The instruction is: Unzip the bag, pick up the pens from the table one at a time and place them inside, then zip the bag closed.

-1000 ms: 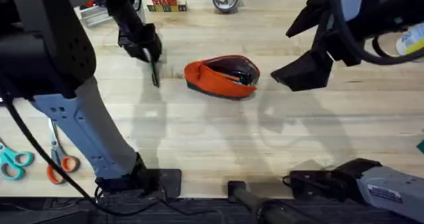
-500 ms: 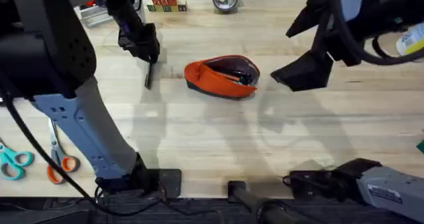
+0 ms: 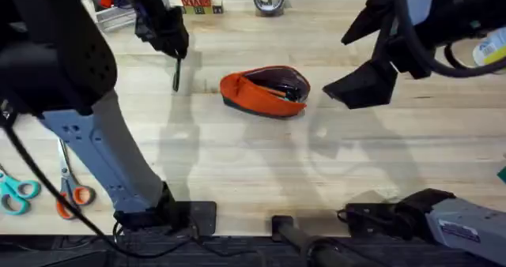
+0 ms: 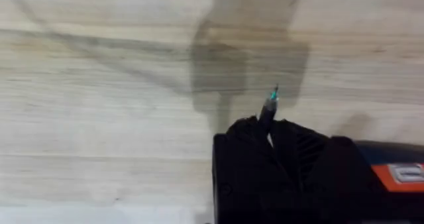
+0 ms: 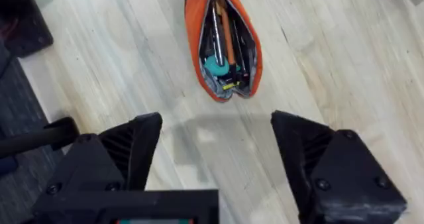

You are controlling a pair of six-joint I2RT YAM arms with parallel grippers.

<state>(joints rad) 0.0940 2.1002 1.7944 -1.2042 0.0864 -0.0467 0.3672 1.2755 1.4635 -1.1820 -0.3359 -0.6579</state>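
Carrying step: the left gripper (image 3: 175, 52) has a pen (image 3: 176, 75) clamped by its upper end, the pen hanging nearly upright clear of the table (image 3: 253, 164).
Left fingers: closed on the pen; in the left wrist view its tip (image 4: 273, 95) juts out between them.
Bag position: the bag (image 3: 265, 92) lies mid-table, to the right of the held pen and apart from it, zipper open, mouth gaping, with pens and other items inside (image 5: 222, 45).
Advice: judged best to bring the pen over the mouth, tilt it along the bag's length, and lower it in before release.
Risk: an upright drop may catch the fabric lip.
Left arm pose: reached far forward, wrist pointing down.
Right gripper (image 5: 215, 151): raised beside the bag, fingers spread wide, holding nothing.
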